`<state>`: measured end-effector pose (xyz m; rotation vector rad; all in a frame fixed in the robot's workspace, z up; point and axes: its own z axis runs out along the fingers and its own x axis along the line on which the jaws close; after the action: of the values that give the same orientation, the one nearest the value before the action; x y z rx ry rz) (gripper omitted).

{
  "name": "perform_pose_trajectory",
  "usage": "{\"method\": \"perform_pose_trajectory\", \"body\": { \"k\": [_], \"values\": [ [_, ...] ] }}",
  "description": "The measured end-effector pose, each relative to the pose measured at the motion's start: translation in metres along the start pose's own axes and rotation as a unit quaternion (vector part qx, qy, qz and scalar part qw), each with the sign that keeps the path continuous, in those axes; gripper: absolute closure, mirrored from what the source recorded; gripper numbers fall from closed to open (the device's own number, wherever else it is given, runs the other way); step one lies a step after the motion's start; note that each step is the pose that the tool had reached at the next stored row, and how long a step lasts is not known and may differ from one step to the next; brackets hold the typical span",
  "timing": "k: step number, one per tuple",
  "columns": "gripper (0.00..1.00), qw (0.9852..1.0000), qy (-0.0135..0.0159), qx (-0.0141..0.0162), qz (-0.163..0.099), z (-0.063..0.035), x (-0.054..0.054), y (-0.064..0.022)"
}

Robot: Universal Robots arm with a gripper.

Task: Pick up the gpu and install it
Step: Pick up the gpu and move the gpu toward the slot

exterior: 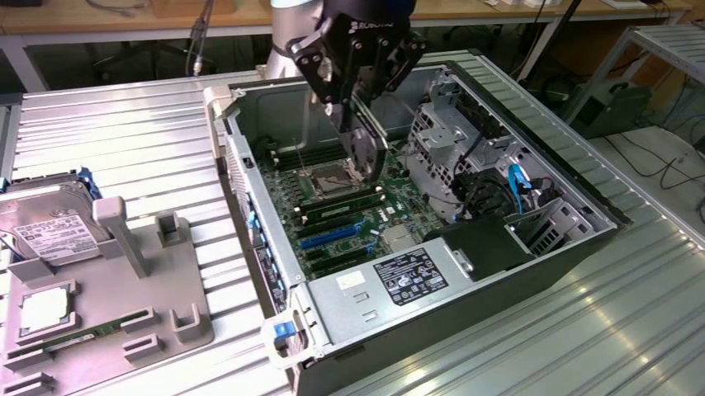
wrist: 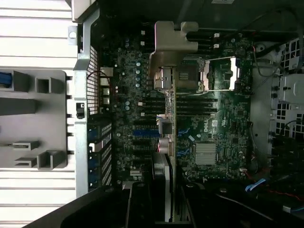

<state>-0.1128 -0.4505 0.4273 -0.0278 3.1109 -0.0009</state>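
Observation:
The gpu (exterior: 364, 157) is a thin dark card hanging edge-down over the motherboard (exterior: 330, 214) of the open computer case (exterior: 573, 247). My gripper (exterior: 350, 111) is shut on its upper edge, above the CPU socket area (exterior: 330, 177). In the wrist view the gpu (wrist: 169, 142) appears edge-on, running from my gripper (wrist: 164, 194) out to its silver bracket (wrist: 173, 40). It hovers over the memory slots and the blue expansion slots (wrist: 145, 133), apart from the board. The blue slots (exterior: 330, 237) lie nearer the case's front than the card.
A drive cage (exterior: 441, 132) and cables (exterior: 518, 186) crowd the case on the exterior view's right. A labelled silver box (exterior: 408, 276) sits at the case's near end. On the exterior view's left, a grey fixture (exterior: 132, 280) holds a hard drive (exterior: 49, 223) and a green RAM stick (exterior: 66, 338).

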Motion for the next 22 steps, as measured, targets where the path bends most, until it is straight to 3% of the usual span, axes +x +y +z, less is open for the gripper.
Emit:
{"method": "perform_pose_trajectory", "body": {
  "k": [7,12,22],
  "values": [
    [0.72,1.0000,0.0000,0.0000,0.000,0.0010,-0.031,-0.0006],
    [0.72,1.0000,0.0000,0.0002,0.008,0.0015,-0.047,-0.0009],
    [0.72,0.9995,0.0000,0.0009,0.031,0.0020,-0.060,-0.0007]
  ]
}}
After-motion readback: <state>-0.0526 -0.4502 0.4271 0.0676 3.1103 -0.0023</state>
